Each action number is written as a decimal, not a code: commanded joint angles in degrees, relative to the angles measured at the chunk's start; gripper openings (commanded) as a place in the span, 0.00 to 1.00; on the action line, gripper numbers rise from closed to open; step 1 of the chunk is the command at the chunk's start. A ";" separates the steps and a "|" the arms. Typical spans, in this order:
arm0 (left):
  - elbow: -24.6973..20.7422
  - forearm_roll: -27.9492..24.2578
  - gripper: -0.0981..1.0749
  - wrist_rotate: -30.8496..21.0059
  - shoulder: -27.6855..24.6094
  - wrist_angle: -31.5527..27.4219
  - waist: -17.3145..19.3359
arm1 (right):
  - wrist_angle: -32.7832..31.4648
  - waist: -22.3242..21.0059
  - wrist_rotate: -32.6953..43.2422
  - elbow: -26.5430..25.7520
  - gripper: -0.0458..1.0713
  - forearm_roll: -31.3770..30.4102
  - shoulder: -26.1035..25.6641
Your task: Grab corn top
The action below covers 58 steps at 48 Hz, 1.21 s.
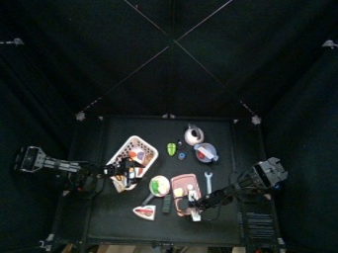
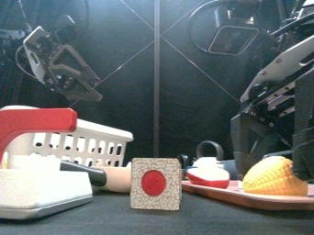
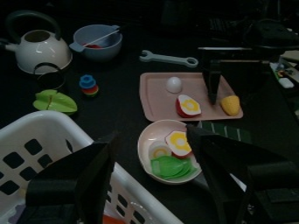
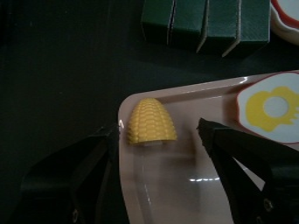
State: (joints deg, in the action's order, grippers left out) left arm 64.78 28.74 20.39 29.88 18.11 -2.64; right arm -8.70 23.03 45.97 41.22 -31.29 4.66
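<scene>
The corn top point(image 4: 149, 122), a short yellow cone of corn, lies on the pink tray point(image 4: 176, 188) near its corner. My right gripper point(image 4: 158, 129) hangs just above it, open, with one jaw on each side and not touching it. In the front view the corn top point(image 2: 274, 174) sits at the right on the tray point(image 2: 227, 194), with the right gripper point(image 2: 274, 128) behind and above it. It also shows in the left wrist view point(image 3: 232, 105). My left gripper point(image 3: 152, 144) is open and empty, held above the table's left side point(image 1: 117, 180).
A fried egg piece point(image 4: 274, 109) and a white egg point(image 3: 174, 84) share the tray. A bowl of egg and greens point(image 3: 173, 150), a white basket point(image 2: 73, 142), a kettle point(image 3: 38, 49), a blue bowl point(image 3: 98, 40) and a wrench point(image 3: 170, 59) stand around. Dark green blocks point(image 4: 205, 22) lie beside the tray.
</scene>
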 commanded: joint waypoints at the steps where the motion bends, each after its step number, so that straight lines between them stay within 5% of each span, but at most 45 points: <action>1: -0.62 0.09 0.90 0.09 0.18 0.18 0.00 | 0.09 -0.09 -0.18 -1.23 0.94 -0.09 -0.70; 14: -0.18 0.18 0.90 0.09 0.18 0.18 0.00 | 0.09 -0.18 -0.09 -1.23 0.91 0.09 0.53; 33: -0.09 0.70 0.90 0.09 0.18 0.18 0.00 | -1.49 -0.18 0.00 -1.41 0.71 0.18 -0.26; 58: -0.09 0.70 0.90 0.09 0.18 -0.09 0.00 | -7.12 0.18 -0.26 -1.67 0.70 -0.88 -6.94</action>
State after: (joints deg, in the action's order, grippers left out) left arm 65.39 29.44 20.39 29.97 17.84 -2.55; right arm -15.91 23.20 45.70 40.78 -31.73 -0.18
